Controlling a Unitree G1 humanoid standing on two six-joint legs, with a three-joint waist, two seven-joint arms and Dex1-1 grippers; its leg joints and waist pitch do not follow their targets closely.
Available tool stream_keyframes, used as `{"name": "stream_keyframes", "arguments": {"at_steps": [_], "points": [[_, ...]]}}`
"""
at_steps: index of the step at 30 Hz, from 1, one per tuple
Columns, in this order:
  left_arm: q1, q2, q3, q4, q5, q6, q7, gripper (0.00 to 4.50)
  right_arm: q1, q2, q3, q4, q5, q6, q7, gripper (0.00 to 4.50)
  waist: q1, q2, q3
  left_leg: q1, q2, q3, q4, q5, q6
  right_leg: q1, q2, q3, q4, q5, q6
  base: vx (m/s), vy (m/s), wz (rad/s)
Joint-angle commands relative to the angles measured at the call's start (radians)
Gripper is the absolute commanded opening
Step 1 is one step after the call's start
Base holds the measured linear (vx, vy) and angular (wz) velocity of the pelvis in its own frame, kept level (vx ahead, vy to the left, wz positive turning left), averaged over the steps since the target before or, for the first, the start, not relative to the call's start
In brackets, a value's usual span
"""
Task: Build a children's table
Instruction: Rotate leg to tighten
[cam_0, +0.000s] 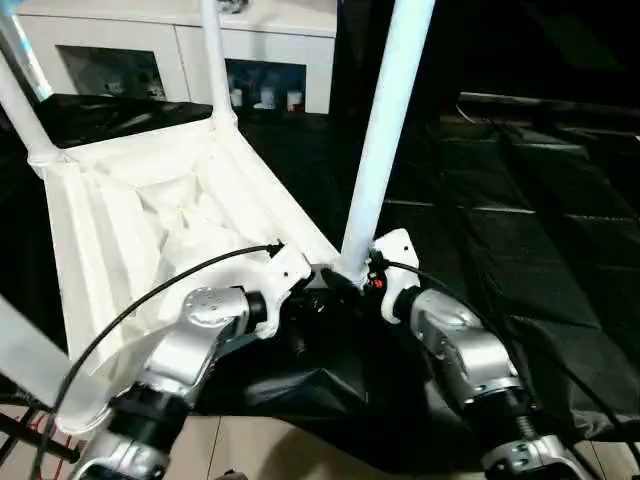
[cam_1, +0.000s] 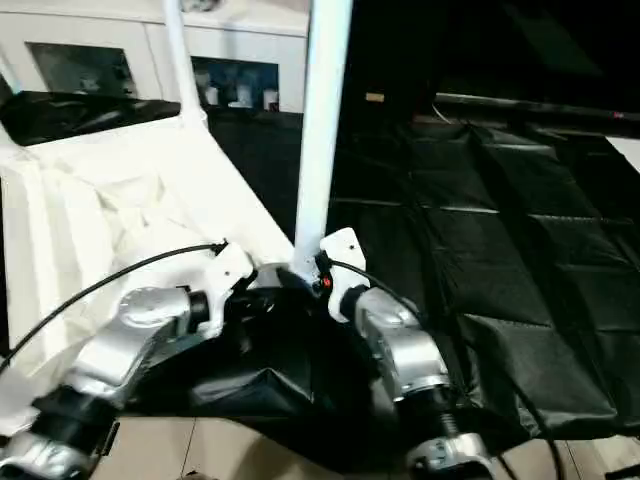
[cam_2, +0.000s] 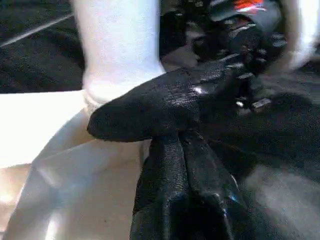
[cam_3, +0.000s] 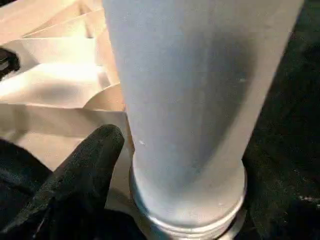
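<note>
The children's table lies upside down on a black mat, its ribbed white underside (cam_0: 130, 220) facing up. White legs stand in its corner sockets: one at the near right corner (cam_0: 385, 130) and others behind (cam_0: 215, 60) and on the left (cam_0: 20, 110). My right gripper (cam_0: 348, 278) is open around the base of the near right leg (cam_3: 190, 100). One of its black fingers (cam_3: 85, 165) stands just off the leg, and the other is hidden behind it. My left gripper (cam_2: 172, 145) is shut, empty, with its tips against the table corner beside that socket.
A white cabinet with glass doors (cam_0: 180, 50) stands behind the table. The black quilted mat (cam_0: 520, 230) stretches off to the right. A black cable (cam_0: 150, 295) arcs over my left forearm. Pale floor (cam_0: 270, 445) shows at the near edge.
</note>
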Motion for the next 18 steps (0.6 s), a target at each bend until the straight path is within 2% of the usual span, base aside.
{"name": "stream_keyframes", "arguments": {"at_steps": [1, 3, 4, 5, 8, 10, 13, 15, 16, 18], "points": [[-0.011, 0.031, 0.022, -0.069, -0.013, -0.007, -0.012, 0.0, 0.007, -0.029, 0.002, -0.011, 0.007, 0.012, 0.036, 3.74, 0.007, 0.009, -0.055, 0.007, 0.042, -0.012, -0.061, -0.167, 0.023, 0.046, -0.082, 0.054, -0.063, -0.045, -0.195, 0.0, 0.0, 0.0], [-0.008, 0.057, 0.023, -0.094, -0.018, 0.033, -0.033, 0.0, 0.005, -0.048, -0.011, -0.015, 0.018, 0.016, 0.05, 3.74, 0.009, 0.008, -0.055, 0.007, 0.041, -0.01, -0.059, -0.159, 0.029, 0.046, -0.081, 0.054, -0.061, -0.04, -0.208, 0.0, 0.0, 0.0], [-0.003, 0.075, 0.023, -0.124, -0.03, 0.088, -0.048, 0.33, 0.003, -0.062, -0.018, -0.012, 0.021, 0.014, 0.059, 3.74, 0.01, 0.009, -0.053, 0.008, 0.042, -0.01, -0.06, -0.168, 0.028, 0.044, -0.081, 0.054, -0.061, -0.059, -0.21, 0.0, 0.0, 0.0], [0.001, 0.082, 0.023, -0.139, -0.039, 0.116, -0.053, 0.33, 0.002, -0.069, -0.02, -0.01, 0.022, 0.012, 0.063, 3.74, 0.009, 0.011, -0.053, 0.009, 0.042, -0.009, -0.06, -0.171, 0.025, 0.044, -0.081, 0.054, -0.062, -0.068, -0.21, 0.0, 0.0, 0.0], [0.006, 0.091, 0.025, -0.161, -0.05, 0.144, -0.058, 0.44, 0.0, -0.081, -0.026, -0.008, 0.022, 0.011, 0.072, 3.74, 0.01, 0.011, -0.05, 0.011, 0.042, -0.009, -0.061, -0.197, 0.013, 0.042, -0.08, 0.054, -0.067, -0.113, -0.206, 0.0, 0.0, 0.0], [-0.003, 0.09, 0.022, -0.155, -0.029, 0.178, -0.023, 0.78, -0.002, -0.09, -0.028, -0.011, 0.028, 0.014, 0.079, 3.74, 0.011, 0.01, -0.052, 0.01, 0.042, -0.01, -0.061, -0.194, 0.009, 0.043, -0.08, 0.054, -0.066, -0.109, -0.202, 0.0, 0.0, 0.0], [-0.012, 0.085, 0.01, -0.135, -0.019, 0.214, -0.001, 0.81, -0.007, -0.093, -0.025, -0.007, 0.032, 0.015, 0.081, 3.74, 0.012, 0.01, -0.052, 0.009, 0.04, -0.01, -0.059, -0.189, 0.01, 0.044, -0.079, 0.054, -0.066, -0.108, -0.196, 0.0, 0.0, 0.0], [-0.017, 0.076, 0.012, -0.128, -0.018, 0.241, 0.02, 1.08, -0.008, -0.094, -0.024, -0.005, 0.033, 0.013, 0.08, 3.74, 0.013, 0.01, -0.054, 0.008, 0.039, -0.01, -0.058, -0.176, 0.012, 0.045, -0.079, 0.054, -0.065, -0.094, -0.197, 0.0, 0.0, 0.0], [-0.03, 0.065, 0.009, -0.105, -0.006, 0.276, 0.048, 1.08, -0.012, -0.092, -0.023, 0.0, 0.034, 0.011, 0.077, 3.74, 0.013, 0.011, -0.054, 0.007, 0.039, -0.011, -0.058, -0.173, 0.013, 0.045, -0.078, 0.054, -0.064, -0.09, -0.198, 0.0, 0.0, 0.0], [-0.036, 0.065, 0.003, -0.091, 0.009, 0.274, 0.059, 1.08, -0.013, -0.091, -0.022, 0.001, 0.034, 0.01, 0.076, 3.74, 0.013, 0.011, -0.055, 0.008, 0.038, -0.012, -0.057, -0.171, 0.016, 0.046, -0.078, 0.053, -0.065, -0.083, -0.198, 0.0, 0.0, 0.0]]}}
